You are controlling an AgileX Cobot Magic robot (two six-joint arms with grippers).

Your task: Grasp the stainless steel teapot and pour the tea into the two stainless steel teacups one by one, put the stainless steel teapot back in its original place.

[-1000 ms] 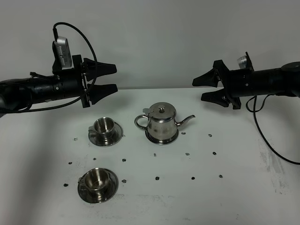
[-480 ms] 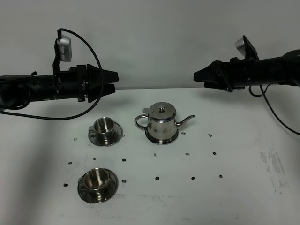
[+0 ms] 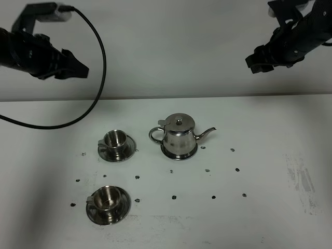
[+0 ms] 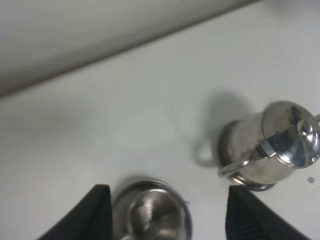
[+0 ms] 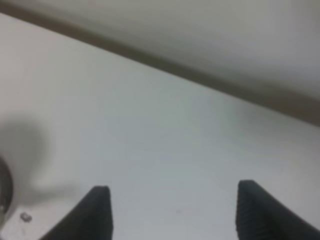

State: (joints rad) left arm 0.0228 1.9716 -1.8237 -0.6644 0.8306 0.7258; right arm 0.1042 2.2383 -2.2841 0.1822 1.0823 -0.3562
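A white table (image 3: 270,135) speckled with small dark marks lies below a pale wall. My left claw (image 3: 77,68) hangs high at the far left, fingers partly open, holding nothing. My right claw (image 3: 254,61) hangs high at the far right, equally open, touching nothing. The shiny steel teapot with knobbed lid (image 3: 179,135) stands upright mid-table on its round steel base (image 3: 179,155). Left of it sit two small steel cups on saucers: the far cup (image 3: 114,139) and the near cup (image 3: 107,198).

A plain pale wall (image 3: 171,46) stands behind a white tabletop (image 3: 270,129) flecked with dark marks (image 3: 174,197)
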